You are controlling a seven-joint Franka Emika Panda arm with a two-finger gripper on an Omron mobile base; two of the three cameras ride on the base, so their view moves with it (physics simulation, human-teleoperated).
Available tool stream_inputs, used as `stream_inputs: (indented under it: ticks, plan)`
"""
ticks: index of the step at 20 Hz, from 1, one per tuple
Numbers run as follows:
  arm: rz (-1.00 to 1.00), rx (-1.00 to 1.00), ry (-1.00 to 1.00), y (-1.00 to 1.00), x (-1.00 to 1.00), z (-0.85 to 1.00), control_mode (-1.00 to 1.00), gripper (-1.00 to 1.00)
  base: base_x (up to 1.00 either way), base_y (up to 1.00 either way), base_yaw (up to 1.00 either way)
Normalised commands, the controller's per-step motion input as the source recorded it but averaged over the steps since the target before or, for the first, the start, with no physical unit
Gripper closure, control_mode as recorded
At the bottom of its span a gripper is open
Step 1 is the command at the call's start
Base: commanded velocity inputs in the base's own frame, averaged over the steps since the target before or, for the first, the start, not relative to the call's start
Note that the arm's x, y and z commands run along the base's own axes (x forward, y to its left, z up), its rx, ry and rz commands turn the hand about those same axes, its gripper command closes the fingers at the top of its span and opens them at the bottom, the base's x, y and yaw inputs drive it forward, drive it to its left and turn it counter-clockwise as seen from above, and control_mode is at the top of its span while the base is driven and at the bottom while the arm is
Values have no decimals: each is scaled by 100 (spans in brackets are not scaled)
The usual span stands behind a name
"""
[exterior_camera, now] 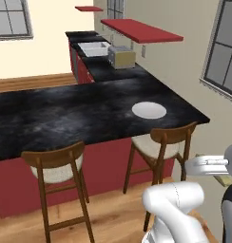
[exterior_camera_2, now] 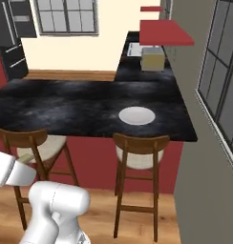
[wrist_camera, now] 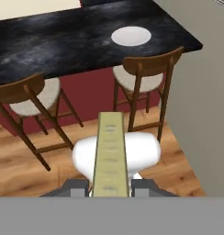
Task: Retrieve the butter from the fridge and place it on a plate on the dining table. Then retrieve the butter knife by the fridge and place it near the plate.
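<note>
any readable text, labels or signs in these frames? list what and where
None readable.
butter, held in the gripper: a row of faint marks along its top, too blurred to read.
fridge: a pale panel near its top, too small to read.
plate, dining table, toaster: no lettering visible.

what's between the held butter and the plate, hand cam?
In the hand view, the butter sits in the gripper; the right wooden chair and bare black tabletop lie before the plate.
</note>
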Motion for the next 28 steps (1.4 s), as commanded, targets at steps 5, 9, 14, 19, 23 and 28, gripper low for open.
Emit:
stream_inputs:
  ticks: [5, 9, 14, 19, 23, 28]
  plan:
    - [0, 0, 0, 0, 0, 0, 100, 100, 30, -60, 19]
    - [0, 0, 0, 0, 0, 0, 100, 100, 28, -36, -16]
    - [0, 0, 0, 0, 0, 0, 100, 100, 59, -17, -27]
    - [0, 0, 0, 0, 0, 0, 100, 100, 73, 4, -23]
    - [0, 0, 0, 0, 0, 0, 100, 100, 66, 8, -10]
    - [0, 0, 0, 0, 0, 0, 100, 100, 75, 0, -7]
